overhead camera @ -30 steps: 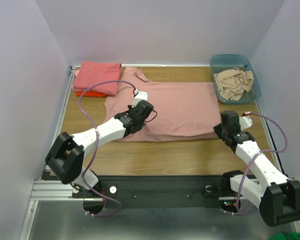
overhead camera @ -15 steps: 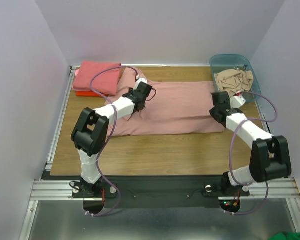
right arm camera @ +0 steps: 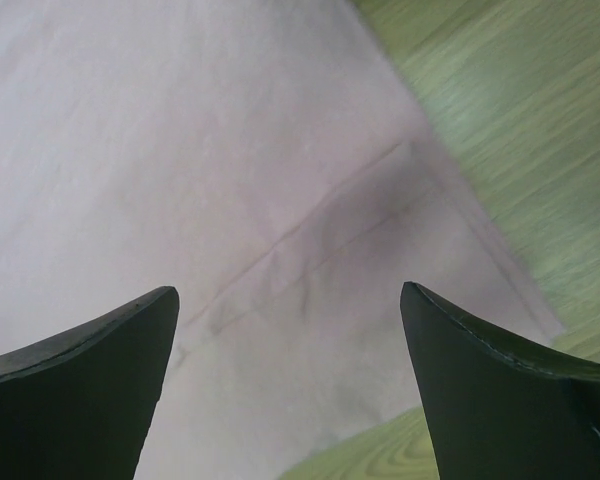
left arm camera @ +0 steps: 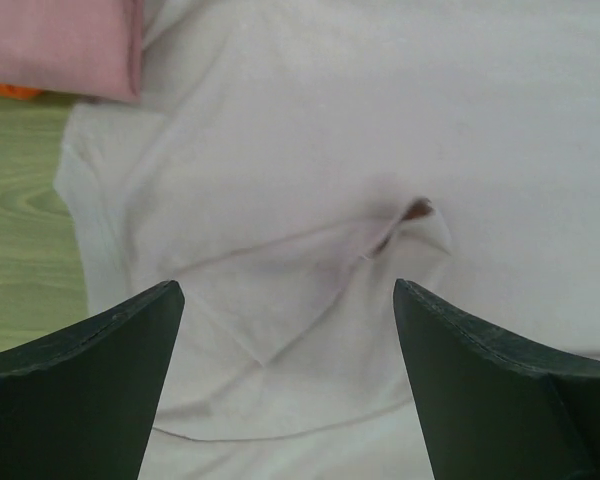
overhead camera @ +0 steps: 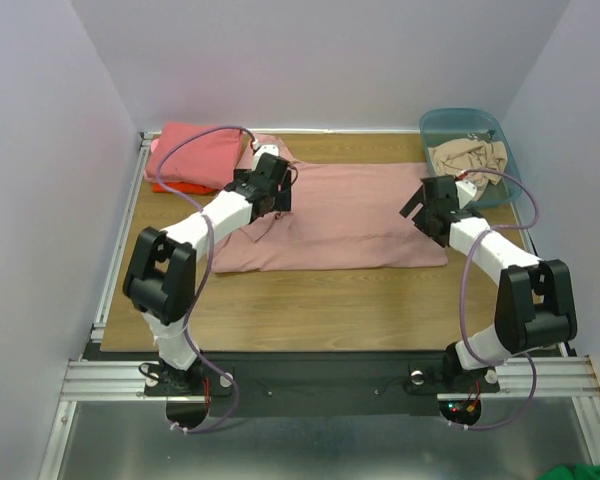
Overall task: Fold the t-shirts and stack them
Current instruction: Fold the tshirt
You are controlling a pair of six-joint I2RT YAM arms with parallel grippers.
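A strip of bare wooden surface [overhead camera: 330,300] lies nearest the arm bases. Beyond it the large dusty pink t-shirt [overhead camera: 350,220] is spread flat. Its long axis runs left to right, the neck end toward the left and the hem end toward the right.

Only the wrist views give the fine detail. The left wrist view shows a sleeve flap lying on the body of the shirt [left arm camera: 280,150], with a small puckered fold beside it. The right wrist view shows the stitched hem and a shallow crease near the corner of the shirt [right arm camera: 180,150], with wood [right arm camera: 500,120] past its edge.

The left claw [left arm camera: 285,290] is spread wide over the sleeve area and holds nothing. The right claw [right arm camera: 290,292] is equally wide over the hem corner, also empty. Neither tip touches the cloth.

Only the overhead view takes in the far edge. At the far left, a folded coral-pink t-shirt [overhead camera: 192,152] sits on an orange-red t-shirt [overhead camera: 175,187]. At the far right, a teal bin [overhead camera: 515,172] holds crumpled beige cloth [overhead camera: 465,160].
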